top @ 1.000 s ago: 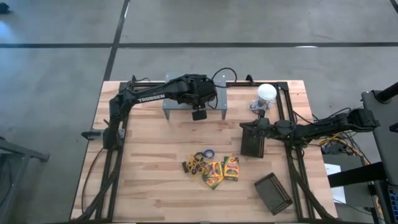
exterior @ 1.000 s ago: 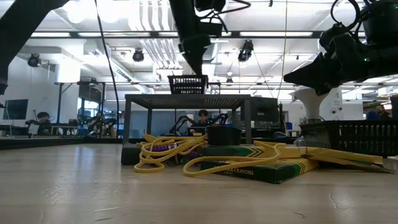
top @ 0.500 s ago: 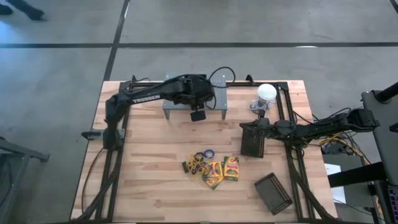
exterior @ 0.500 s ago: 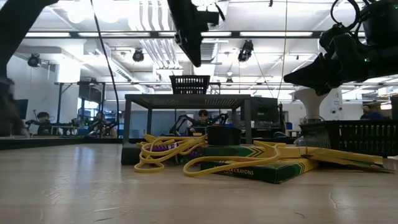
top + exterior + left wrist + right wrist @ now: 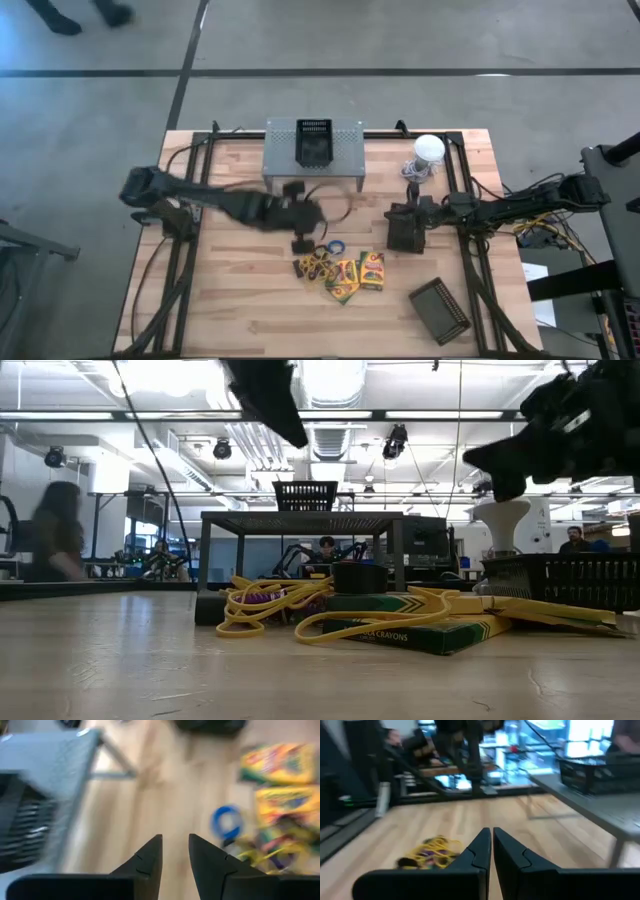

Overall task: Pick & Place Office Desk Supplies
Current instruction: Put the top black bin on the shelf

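Swinging down from the stand (image 5: pixel 314 148) — left gripper (image 5: pixel 299 243) now beside rubber bands (image 5: pixel 322 255).

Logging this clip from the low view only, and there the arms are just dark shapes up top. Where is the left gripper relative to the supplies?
Observer: From above, the left gripper hangs just beside the rubber bands, on their far-left side.
Operator: Fingers open or shut?
Observer: Its wrist camera shows the fingers slightly parted, with nothing between them.
Operator: And the right arm?
Observer: The right gripper waits to the right of the crayon boxes, fingers pressed together, holding nothing.
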Robot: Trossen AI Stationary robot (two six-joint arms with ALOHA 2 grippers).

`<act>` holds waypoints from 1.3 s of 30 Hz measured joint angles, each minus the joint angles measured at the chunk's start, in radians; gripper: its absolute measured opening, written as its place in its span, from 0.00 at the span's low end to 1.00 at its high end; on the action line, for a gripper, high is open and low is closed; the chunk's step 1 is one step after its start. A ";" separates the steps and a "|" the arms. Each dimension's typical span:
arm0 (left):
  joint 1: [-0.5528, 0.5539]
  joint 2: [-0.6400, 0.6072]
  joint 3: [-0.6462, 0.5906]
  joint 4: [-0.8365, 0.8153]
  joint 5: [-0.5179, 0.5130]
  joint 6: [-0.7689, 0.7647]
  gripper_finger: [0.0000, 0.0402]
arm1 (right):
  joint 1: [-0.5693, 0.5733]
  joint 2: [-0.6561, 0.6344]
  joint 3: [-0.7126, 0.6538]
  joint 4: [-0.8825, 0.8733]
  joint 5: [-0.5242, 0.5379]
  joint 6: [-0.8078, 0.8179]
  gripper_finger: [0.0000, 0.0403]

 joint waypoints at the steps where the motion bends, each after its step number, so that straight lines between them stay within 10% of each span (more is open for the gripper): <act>1: -0.030 -0.024 -0.083 0.101 0.000 -0.007 0.24 | 0.004 0.008 0.000 0.026 -0.007 -0.006 0.04; 13: -0.177 -0.261 -0.732 0.901 -0.008 -0.107 0.24 | 0.170 0.263 0.246 -0.048 0.058 -0.225 0.04; 27: -0.179 -0.326 -0.939 1.072 -0.048 -0.202 0.24 | 0.206 0.456 1.019 -1.689 0.132 0.274 0.20; 39: -0.180 -0.321 -0.941 1.092 -0.052 -0.213 0.24 | 0.441 0.542 1.093 -1.983 0.125 0.540 0.52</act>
